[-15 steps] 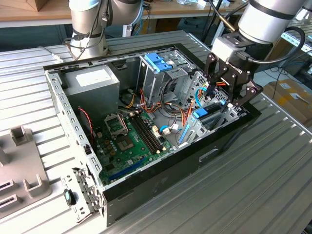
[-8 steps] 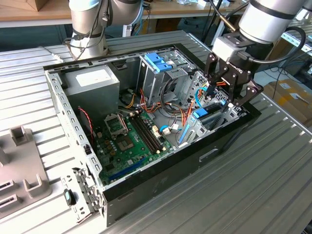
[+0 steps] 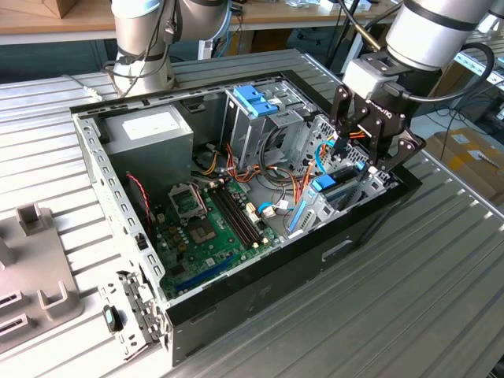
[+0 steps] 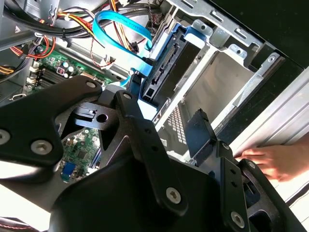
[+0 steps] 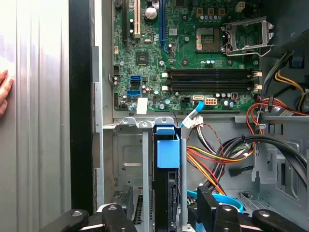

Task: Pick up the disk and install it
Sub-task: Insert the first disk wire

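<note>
The disk (image 3: 324,186) stands on edge in a metal bay at the case's corner on the exterior view's right, its light-blue carrier tab uppermost. In both wrist views the disk (image 5: 167,154) (image 4: 166,72) sits between the bay's metal rails. My gripper (image 3: 368,161) hovers just above that bay. Its black fingers (image 5: 206,208) are partly spread, one on each side of the disk, and do not touch it. The gripper (image 5: 166,212) (image 4: 164,113) is partly open and holds nothing.
The open computer case (image 3: 260,276) lies on a ribbed metal table. Inside are a green motherboard (image 3: 209,224), a power supply (image 3: 150,130), a drive cage with a blue bracket (image 3: 256,98) and loose cables (image 4: 120,26). A person's hand (image 4: 265,162) rests outside the case wall.
</note>
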Robot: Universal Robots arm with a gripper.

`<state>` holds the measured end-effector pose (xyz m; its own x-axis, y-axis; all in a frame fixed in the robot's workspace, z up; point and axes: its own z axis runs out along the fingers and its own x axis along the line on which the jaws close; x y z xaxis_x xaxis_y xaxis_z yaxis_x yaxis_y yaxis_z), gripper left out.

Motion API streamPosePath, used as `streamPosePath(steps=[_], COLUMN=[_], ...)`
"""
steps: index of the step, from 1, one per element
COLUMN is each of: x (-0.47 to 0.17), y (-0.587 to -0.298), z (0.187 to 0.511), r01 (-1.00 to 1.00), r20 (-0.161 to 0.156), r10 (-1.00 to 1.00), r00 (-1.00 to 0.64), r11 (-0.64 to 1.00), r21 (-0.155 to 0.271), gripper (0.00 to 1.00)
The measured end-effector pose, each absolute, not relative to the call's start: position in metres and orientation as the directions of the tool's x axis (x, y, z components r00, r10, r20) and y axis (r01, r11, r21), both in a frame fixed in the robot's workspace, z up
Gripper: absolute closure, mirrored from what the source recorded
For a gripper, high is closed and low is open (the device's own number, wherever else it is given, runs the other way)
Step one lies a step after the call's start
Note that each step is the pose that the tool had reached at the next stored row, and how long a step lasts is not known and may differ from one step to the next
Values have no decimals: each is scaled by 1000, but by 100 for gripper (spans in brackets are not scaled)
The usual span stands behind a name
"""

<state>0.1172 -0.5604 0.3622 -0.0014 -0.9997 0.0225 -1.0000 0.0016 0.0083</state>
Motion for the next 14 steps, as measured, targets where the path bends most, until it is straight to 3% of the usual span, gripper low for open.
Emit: streamPosePath(steps=[14], x=[117], y=[-556], z=[379], r01=[-1000], r20=[23], r10=[-1000], r00=[-1], r11=[2], r21=[8], gripper=[36])
